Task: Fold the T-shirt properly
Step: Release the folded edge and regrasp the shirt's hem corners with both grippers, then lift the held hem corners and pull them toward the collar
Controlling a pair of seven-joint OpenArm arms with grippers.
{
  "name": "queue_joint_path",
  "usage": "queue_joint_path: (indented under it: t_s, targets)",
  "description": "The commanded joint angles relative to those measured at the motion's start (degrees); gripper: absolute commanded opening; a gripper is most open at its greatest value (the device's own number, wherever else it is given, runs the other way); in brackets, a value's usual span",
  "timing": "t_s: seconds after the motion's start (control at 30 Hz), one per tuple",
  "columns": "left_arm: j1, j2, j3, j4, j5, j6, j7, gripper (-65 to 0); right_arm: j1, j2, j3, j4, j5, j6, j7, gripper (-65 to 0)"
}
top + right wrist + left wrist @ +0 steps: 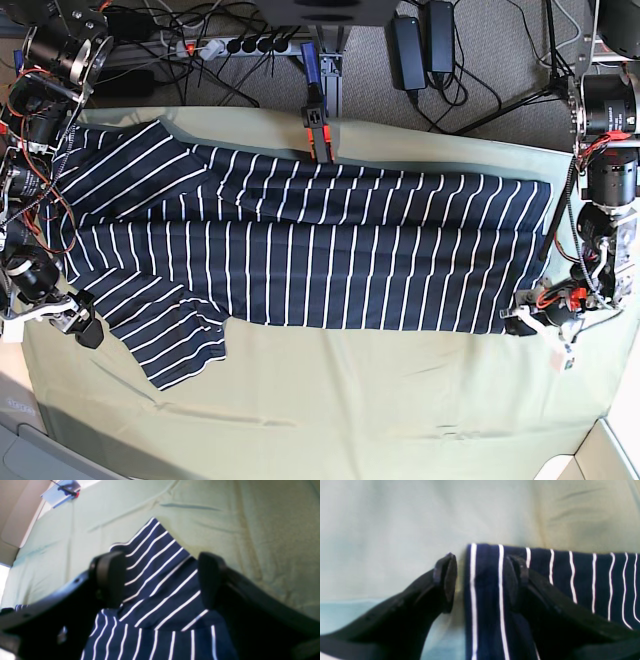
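Both grippers sit with jaws apart, holding nothing: my left gripper straddles the hem corner of the T-shirt, and my right gripper hovers over a sleeve. Beyond them lies wrinkled olive table cloth (nothing blocks either approach), with an orange-and-black clamp at the far edge. Navy, thin white stripes, it lies partly folded on the cloth.
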Motion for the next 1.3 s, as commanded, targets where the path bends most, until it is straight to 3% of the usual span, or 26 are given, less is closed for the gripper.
queue_joint_path:
  t_s: [0.0, 0.33, 0.57, 0.77, 0.93, 1.1, 1.27]
  targets:
    - [-1.7, -1.1, -0.3, -0.1, -0.5, -1.4, -0.9, -30.8, 1.3, 1.2, 0.2, 1.1, 0.9, 2.8, 1.1, -21.4]
    - [-1.6, -1.0, -0.3, -2.4, -1.5, -1.5, -1.8, -30.8, 1.2, 1.2, 0.2, 1.1, 0.9, 2.8, 1.1, -21.4]
    - [-1.6, 0.4, -0.3, -2.4, -6.6, -5.8, 1.0, -30.8, 1.4, 1.2, 0.2, 1.1, 0.9, 2.8, 1.2, -21.4]
    - [-1.6, 2.8, -0.3, -2.4, -6.6, -6.2, 1.4, -30.8, 1.4, 1.2, 0.2, 1.1, 0.9, 2.8, 1.2, -21.4]
    - [-1.6, 2.7, -0.3, -2.4, -6.5, -6.2, 1.0, -31.2, 1.4, 1.2, 0.2, 1.1, 0.9, 2.9, 1.1, -21.4]
    - [-1.6, 2.4, -0.5, -2.4, -6.4, -6.2, 1.2, -51.2, 1.4, 1.2, 0.2, 1.1, 0.9, 2.9, 1.2, -21.4]
    - [-1.5, 2.4, -0.5, -1.4, -6.6, -6.4, 4.2, -53.6, 1.4, 1.2, 0.2, 1.1, 0.9, 2.8, 1.2, -21.4]
